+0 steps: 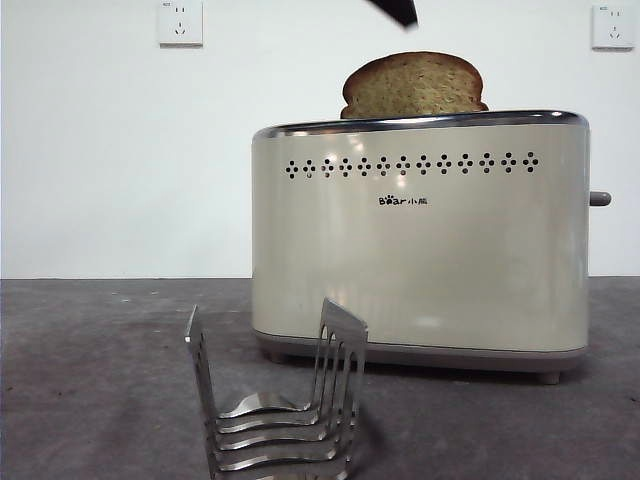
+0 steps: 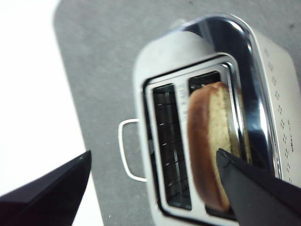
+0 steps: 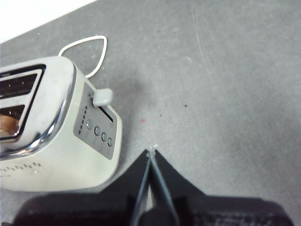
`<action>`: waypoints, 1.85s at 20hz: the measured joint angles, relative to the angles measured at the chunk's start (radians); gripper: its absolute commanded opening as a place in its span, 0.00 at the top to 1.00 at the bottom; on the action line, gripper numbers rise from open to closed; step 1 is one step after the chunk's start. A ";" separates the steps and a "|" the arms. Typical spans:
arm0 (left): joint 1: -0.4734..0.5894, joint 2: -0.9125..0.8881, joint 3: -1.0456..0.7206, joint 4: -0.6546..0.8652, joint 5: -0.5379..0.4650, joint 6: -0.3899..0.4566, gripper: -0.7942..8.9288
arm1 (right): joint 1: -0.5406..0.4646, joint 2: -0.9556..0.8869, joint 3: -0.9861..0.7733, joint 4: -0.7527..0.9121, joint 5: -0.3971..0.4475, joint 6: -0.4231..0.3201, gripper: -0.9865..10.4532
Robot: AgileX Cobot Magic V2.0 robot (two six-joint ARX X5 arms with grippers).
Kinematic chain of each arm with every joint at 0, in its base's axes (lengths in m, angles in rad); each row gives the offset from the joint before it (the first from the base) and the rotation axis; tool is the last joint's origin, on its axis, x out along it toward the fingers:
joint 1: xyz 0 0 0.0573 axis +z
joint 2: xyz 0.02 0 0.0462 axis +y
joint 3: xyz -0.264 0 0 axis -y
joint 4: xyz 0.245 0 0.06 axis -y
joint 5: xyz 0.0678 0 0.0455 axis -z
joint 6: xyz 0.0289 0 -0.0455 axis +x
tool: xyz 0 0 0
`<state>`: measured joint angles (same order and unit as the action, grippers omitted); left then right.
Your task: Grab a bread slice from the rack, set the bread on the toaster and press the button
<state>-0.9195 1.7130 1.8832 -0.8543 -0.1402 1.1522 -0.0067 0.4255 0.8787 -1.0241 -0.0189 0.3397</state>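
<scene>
The slice of bread [image 1: 413, 86] stands upright in a slot of the cream toaster [image 1: 420, 250], its domed top sticking out above the chrome rim. In the left wrist view the bread [image 2: 207, 141] sits in the slot nearer the dotted side. My left gripper [image 2: 154, 156] is open above the toaster [image 2: 155, 61], clear of the bread. A black arm tip [image 1: 395, 10] shows above the bread. The steel rack [image 1: 280, 400] stands empty in front of the toaster. My right gripper [image 3: 151, 151] is shut and empty, beside the toaster's end near the lever button [image 3: 102, 97], which also shows in the front view [image 1: 600, 198].
A white cord loop [image 3: 87, 52] lies on the grey table behind the toaster and also shows in the left wrist view [image 2: 124, 153]. Small round buttons [image 3: 99, 131] sit below the lever. Two wall sockets [image 1: 180, 22] are on the white wall.
</scene>
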 measured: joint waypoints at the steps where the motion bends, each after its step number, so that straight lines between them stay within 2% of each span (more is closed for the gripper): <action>1: 0.000 -0.024 0.000 -0.001 0.000 -0.032 0.46 | 0.000 0.000 0.000 0.000 -0.004 0.000 0.91; 4: 0.000 -0.091 0.000 -0.050 0.002 -0.205 0.51 | 0.000 0.000 0.000 0.000 -0.016 -0.001 0.91; 5: 0.000 -0.111 0.000 -0.077 0.002 -0.282 0.59 | 0.000 0.001 0.000 0.003 -0.016 -0.003 0.91; 8: 0.000 -0.176 0.000 -0.179 0.004 -0.566 0.94 | 0.000 0.019 0.000 0.006 -0.023 -0.032 0.91; 10: 0.000 -0.218 0.000 -0.263 0.004 -0.752 0.93 | 0.000 0.039 0.000 -0.026 -0.026 -0.042 0.91; 13: 0.000 -0.264 0.000 -0.368 0.004 -0.914 0.93 | 0.000 0.083 0.000 -0.028 -0.040 -0.048 0.92; 16: 0.000 -0.299 -0.001 -0.473 0.005 -0.977 0.93 | 0.000 0.160 0.000 -0.005 -0.110 -0.063 0.92; 20: 0.001 -0.385 -0.002 -0.469 0.005 -1.038 0.93 | 0.000 0.293 0.000 0.181 -0.316 -0.089 0.92; 24: 0.001 -0.499 -0.002 -0.469 0.006 -1.106 0.93 | 0.000 0.462 0.000 0.372 -0.487 -0.057 0.92; 26: 0.001 -0.553 -0.003 -0.468 0.006 -1.136 0.93 | 0.000 0.551 0.000 0.445 -0.520 -0.040 0.92; 30: 0.001 -0.672 -0.102 -0.468 0.006 -1.183 0.93 | -0.002 0.672 0.000 0.554 -0.528 -0.033 0.92; 33: 0.001 -0.753 -0.227 -0.469 0.005 -1.216 0.93 | -0.021 0.736 0.000 0.581 -0.552 -0.029 0.92; 37: 0.001 -0.838 -0.350 -0.470 0.005 -1.244 0.93 | -0.094 0.769 0.002 0.586 -0.639 -0.021 0.92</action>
<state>-0.9184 0.8745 1.5333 -1.3239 -0.1349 -0.0917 -0.1005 1.1950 0.8810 -0.4381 -0.6579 0.3191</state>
